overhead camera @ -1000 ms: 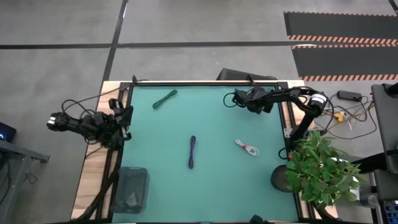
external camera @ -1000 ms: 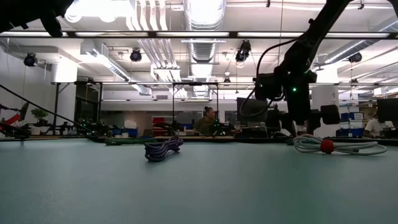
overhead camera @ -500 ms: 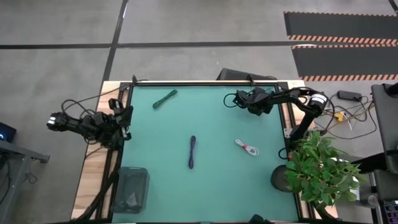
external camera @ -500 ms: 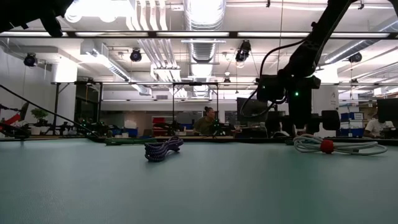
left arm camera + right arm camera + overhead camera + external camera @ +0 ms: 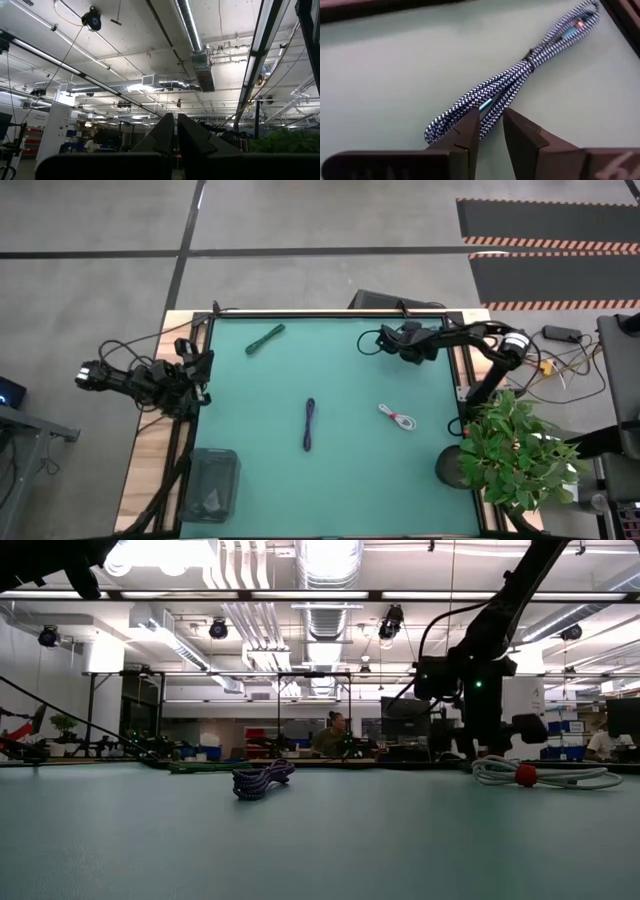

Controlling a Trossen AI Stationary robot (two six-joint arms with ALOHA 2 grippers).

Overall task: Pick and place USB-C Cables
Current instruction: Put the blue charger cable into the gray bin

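Note:
My right gripper [image 5: 386,340] hangs over the table's far right part, its fingers a narrow gap apart [image 5: 491,122]. They point down over the middle of a braided cable bundle with a teal plug [image 5: 520,75]. A teal-green bundle [image 5: 265,338] lies near the far edge. A dark purple bundle [image 5: 310,424] [image 5: 262,778] lies in the middle. A white bundle with a red tie [image 5: 397,417] [image 5: 540,775] lies to its right. My left gripper [image 5: 205,366] waits shut [image 5: 176,125] at the table's left edge, pointing up. My right gripper's fingertips [image 5: 470,125] stand on either side of the braided bundle's middle [image 5: 492,102], coming from above. I cannot tell whether they touch it. The bundle lies flat on the mat.
A dark translucent bin [image 5: 210,485] stands at the near left corner. A potted plant [image 5: 515,450] stands at the near right corner. Loose wires lie beyond the right edge [image 5: 560,365]. A raised frame [image 5: 330,313] runs along the mat's far edge.
My right arm's wrist has swung a little sideways and back over the far right part of the table. The cable bundles lie where they were.

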